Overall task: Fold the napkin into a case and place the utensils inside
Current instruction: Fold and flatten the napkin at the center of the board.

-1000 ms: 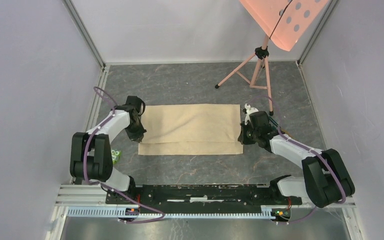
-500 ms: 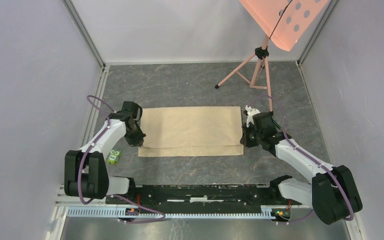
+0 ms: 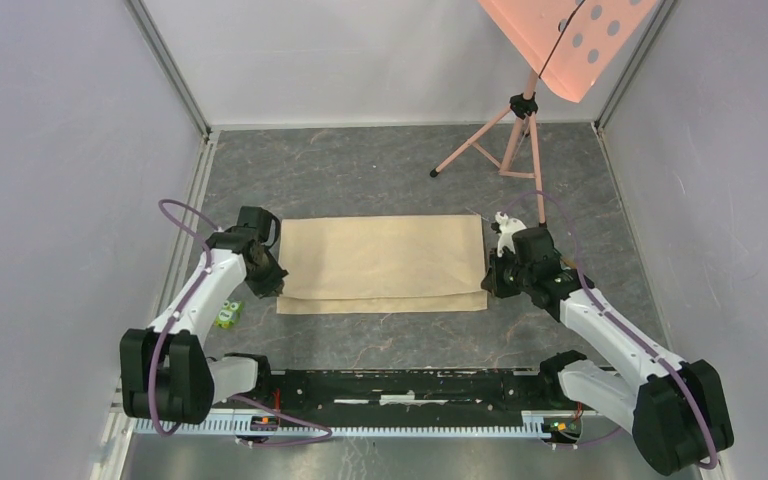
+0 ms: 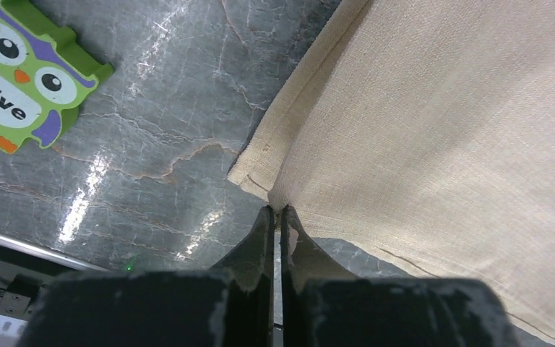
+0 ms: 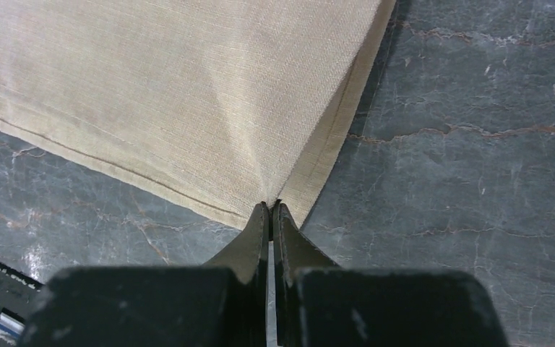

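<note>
The left arm (image 3: 192, 305) is bolted at the left end of the black base bar (image 3: 410, 385), the right arm (image 3: 610, 325) at its right end. Both have white link shells and bulky black joint housings. A purple cable (image 3: 161, 208) loops along each arm, leading back to the bar. Just in front of the bar runs a toothed aluminium rail (image 3: 400, 428) carrying two small lit boxes. The left gripper (image 4: 274, 211) and right gripper (image 5: 269, 206) have black, tapered fingers with pale scuffs.
</note>
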